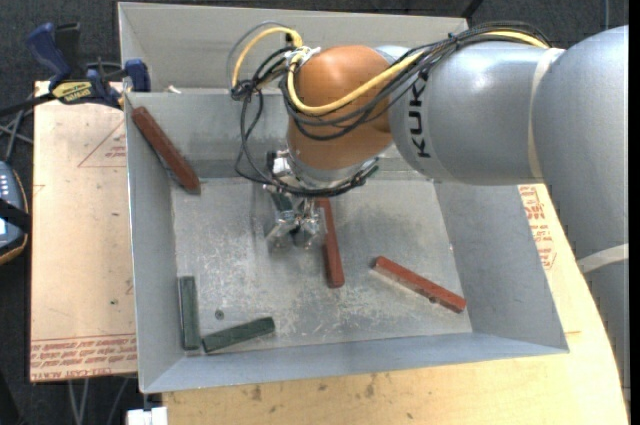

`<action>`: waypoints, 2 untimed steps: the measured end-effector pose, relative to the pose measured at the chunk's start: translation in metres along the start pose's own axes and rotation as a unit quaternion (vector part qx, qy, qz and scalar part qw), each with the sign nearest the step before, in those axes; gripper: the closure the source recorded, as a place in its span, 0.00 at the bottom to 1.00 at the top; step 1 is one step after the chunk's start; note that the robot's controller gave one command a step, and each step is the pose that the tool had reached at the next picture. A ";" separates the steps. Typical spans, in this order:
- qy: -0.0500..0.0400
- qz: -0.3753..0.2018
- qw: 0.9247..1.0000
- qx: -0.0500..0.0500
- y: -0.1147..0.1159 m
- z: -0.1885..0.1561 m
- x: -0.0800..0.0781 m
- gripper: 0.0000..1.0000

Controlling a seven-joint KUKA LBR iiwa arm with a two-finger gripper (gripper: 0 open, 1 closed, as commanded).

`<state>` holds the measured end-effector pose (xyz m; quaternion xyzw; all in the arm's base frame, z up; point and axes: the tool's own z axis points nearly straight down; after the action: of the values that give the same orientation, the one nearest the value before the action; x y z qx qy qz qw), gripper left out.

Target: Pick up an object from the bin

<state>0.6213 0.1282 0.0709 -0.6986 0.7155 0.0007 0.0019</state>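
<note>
Arm [480,113] extends in from the right, with the orange wrist cover [340,98] over the middle of the bin [180,53]. Fingers [290,225] are seen low, at or close to the bin floor, mid bin. Open or closed cannot be told, as the tips are crowded under the wrist and cables. Nothing is seen held between them.

Task's thing, as judged: the middle stick [331,258], red-brown, thin, flat on the floor just beside the fingers on their right in the view, running toward the near wall. Touching or apart cannot be told.

Other things are well apart:
- a second red-brown stick [418,283], flat near the right wall
- a third red-brown stick [165,148], leaned at the left wall
- two dark green sticks [187,311] and [238,334] in the near left corner, their ends close together

Step is judged as the grasp attempt at the floor, before any lift; the pick is not yet done.

Next move, as judged: the middle stick has to be got between the fingers and closed on across its narrow width, then lifted straight up. A low, flat stick on metal is easily missed or slid aside, so a lift with nothing held is to be guarded against
</note>
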 end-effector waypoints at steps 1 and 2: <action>-0.001 -0.092 0.996 0.001 0.020 -0.002 0.016 1.00; 0.001 -0.148 0.989 -0.006 0.030 -0.008 0.026 1.00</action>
<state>0.5906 0.1029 0.0791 -0.7968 0.6042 0.0042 -0.0033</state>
